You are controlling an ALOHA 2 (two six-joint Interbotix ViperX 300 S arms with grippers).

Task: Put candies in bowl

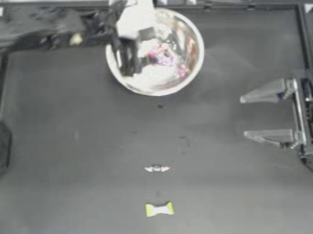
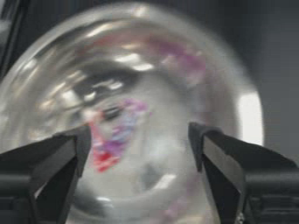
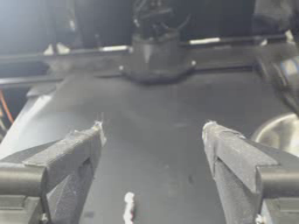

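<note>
The shiny silvery bowl stands at the back middle of the table. Inside it lie reddish and purple candies; the left wrist view shows them on the bowl's bottom, near the left finger's tip. My left gripper hangs open and empty over the bowl's left half. A clear-white candy and a yellow-green candy lie on the table toward the front. My right gripper is parked open at the right edge, facing left. The white candy and the bowl's rim show ahead of it.
The left arm stretches along the back left. Frame rails run along the back edge and the right edge. The other arm's base stands across the table in the right wrist view.
</note>
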